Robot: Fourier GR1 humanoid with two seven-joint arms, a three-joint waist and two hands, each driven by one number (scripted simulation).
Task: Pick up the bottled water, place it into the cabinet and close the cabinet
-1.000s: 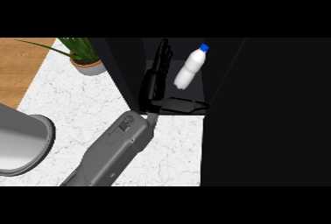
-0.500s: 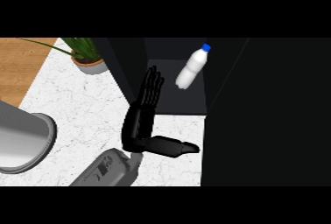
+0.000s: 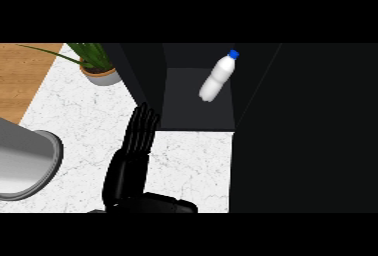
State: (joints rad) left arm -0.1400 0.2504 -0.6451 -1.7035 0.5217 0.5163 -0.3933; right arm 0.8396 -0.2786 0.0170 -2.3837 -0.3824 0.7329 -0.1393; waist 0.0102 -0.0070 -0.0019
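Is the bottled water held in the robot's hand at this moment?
No, the bottled water lies inside the cabinet, apart from the left hand, whose fingers are straight.

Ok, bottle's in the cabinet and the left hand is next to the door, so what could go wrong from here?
The left hand lies straight-fingered by the cabinet door; a push may slip off its edge and leave the cabinet open. The bottled water lies tilted inside; a jolt might roll it forward. The potted plant stands beside the door and could be clipped.
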